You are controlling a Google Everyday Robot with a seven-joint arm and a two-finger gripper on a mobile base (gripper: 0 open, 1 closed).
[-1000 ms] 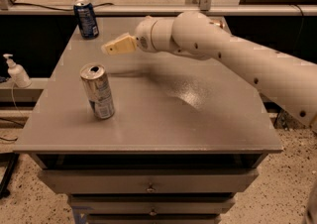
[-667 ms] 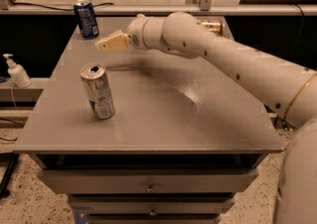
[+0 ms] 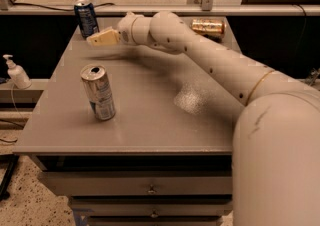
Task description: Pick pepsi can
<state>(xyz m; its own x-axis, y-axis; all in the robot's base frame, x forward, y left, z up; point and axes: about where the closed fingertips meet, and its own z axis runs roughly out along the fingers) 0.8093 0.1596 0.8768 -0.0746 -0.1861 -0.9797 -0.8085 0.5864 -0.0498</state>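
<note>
The pepsi can (image 3: pixel 86 17), dark blue with a silver top, stands upright at the table's far left corner. My gripper (image 3: pixel 100 38) is at the end of the white arm that reaches across the table from the right. It hovers just right of and in front of the pepsi can, a short gap away, pointing left toward it. It holds nothing that I can see.
A silver can with a pale blue label (image 3: pixel 98 92) stands upright at the front left of the grey table (image 3: pixel 165 125). A gold-coloured can (image 3: pixel 208 26) lies on its side at the far right. A white pump bottle (image 3: pixel 16 72) stands left, off the table.
My arm has swung left and farther across the table, bringing the gripper closer to the pepsi can. The cans have not moved.
</note>
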